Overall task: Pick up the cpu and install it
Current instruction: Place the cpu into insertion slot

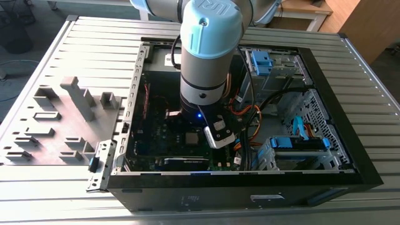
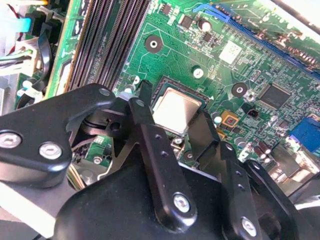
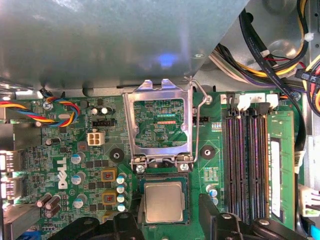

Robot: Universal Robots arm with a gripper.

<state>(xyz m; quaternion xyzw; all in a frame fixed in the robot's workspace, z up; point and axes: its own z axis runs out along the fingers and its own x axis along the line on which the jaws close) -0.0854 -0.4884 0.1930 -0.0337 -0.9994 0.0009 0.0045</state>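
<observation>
Cpu (image 3: 163,201), a small square chip with a silver-grey top, lies flat in its socket (image 3: 163,178), directly between the jaws in both wrist views. An open black computer case (image 1: 350,173) lies on its side on a slatted table (image 1: 62,197). A pale blue and silver arm (image 1: 206,56) reaches straight down into the case. Beneath it is the green motherboard (image 3: 210,175). A bank of long black memory slots (image 3: 245,160) runs along the outer side of one finger. Beyond the fingertips, the socket's metal retention frame (image 3: 129,125) is swung up and open, with its wire lever (image 3: 196,125) released beside it. The black gripper (image 2: 173,107) hangs low over the socket with its jaws spread apart, holding nothing. Its two fingers (image 2: 150,145) stand one on each side of the chip, just outside the socket's edges, and neither appears to touch it. The chip is square, so it has no long axis; its sides run parallel to the fingers' inner faces. It looks seated in the socket, and the frame is not yet closed over it.
</observation>
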